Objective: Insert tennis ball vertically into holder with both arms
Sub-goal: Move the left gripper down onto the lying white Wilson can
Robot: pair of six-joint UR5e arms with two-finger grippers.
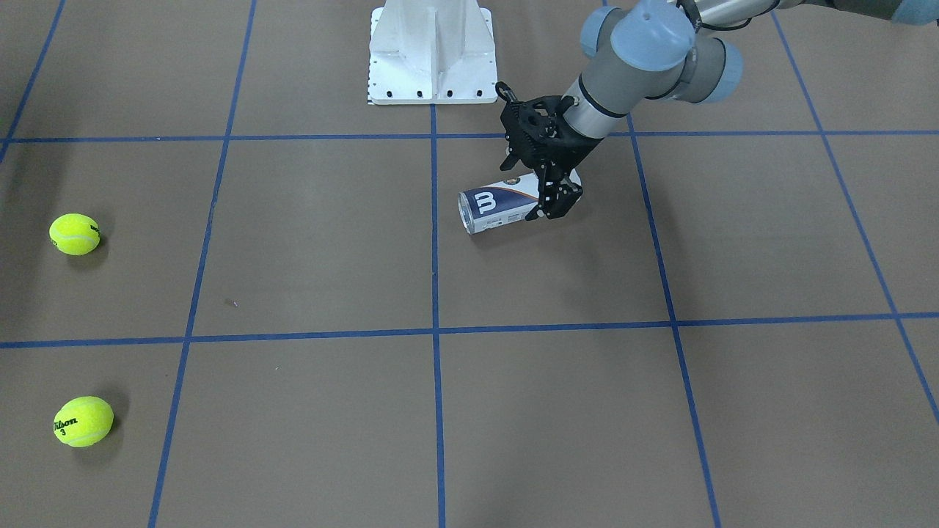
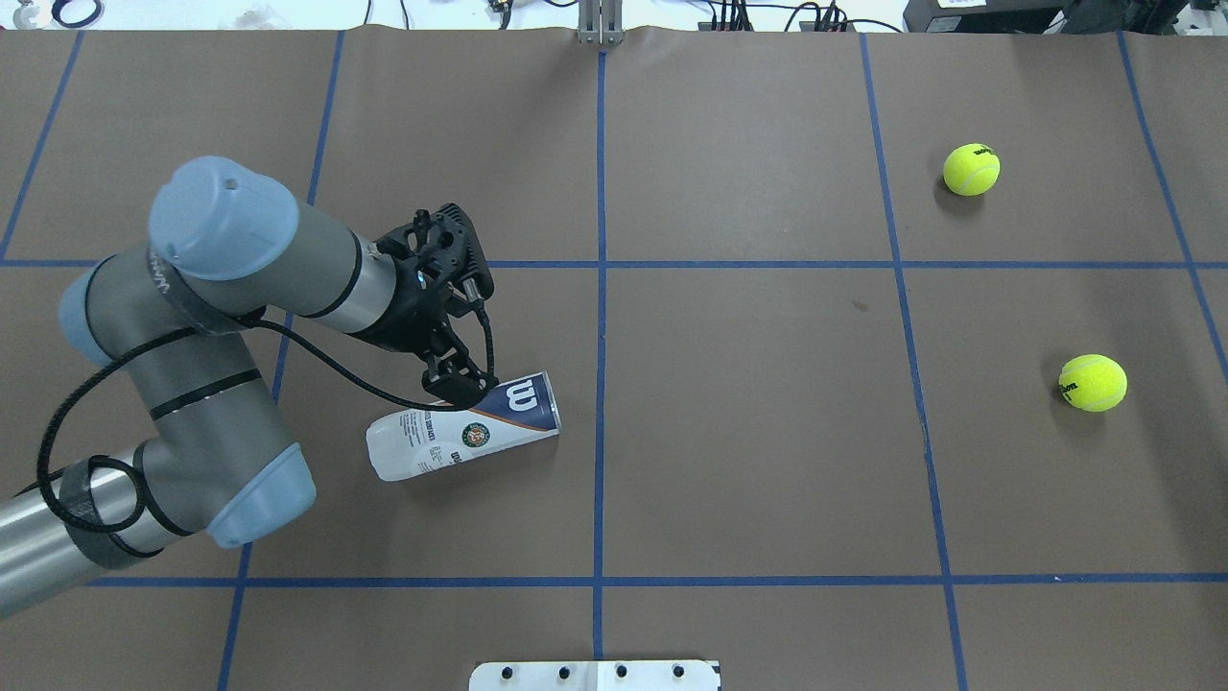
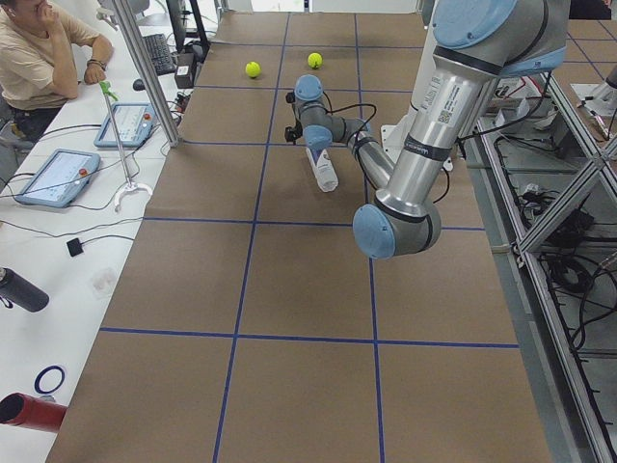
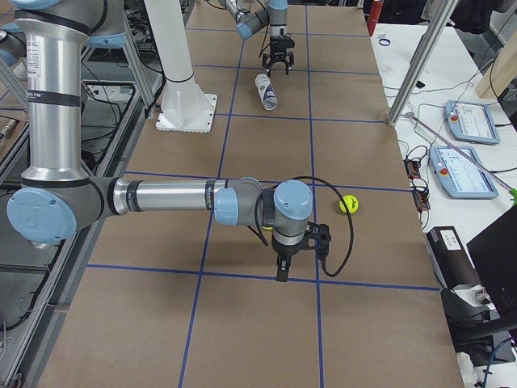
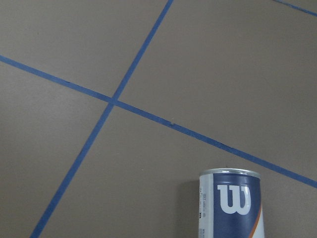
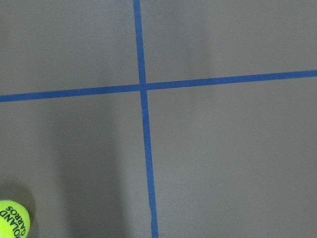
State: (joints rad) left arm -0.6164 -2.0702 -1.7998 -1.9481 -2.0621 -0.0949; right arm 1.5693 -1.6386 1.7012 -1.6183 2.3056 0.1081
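Observation:
The holder (image 2: 465, 427), a clear can with a white and navy "W" label, lies on its side on the brown table (image 2: 748, 461), its open end towards the middle. My left gripper (image 2: 459, 384) hangs open well above its middle. The left wrist view shows the holder's rim end (image 5: 232, 203) at the bottom edge. Two tennis balls (image 2: 971, 169) (image 2: 1093, 382) lie far to the right. My right gripper (image 4: 281, 273) shows only in the right side view, well above the table near a ball (image 4: 349, 204); it is open.
The white pedestal base (image 1: 431, 51) stands at the robot's side of the table. Blue tape lines grid the surface. A person (image 3: 39, 48) sits at a side desk with tablets (image 3: 53, 177). A tennis ball (image 6: 12, 223) sits in the corner of the right wrist view.

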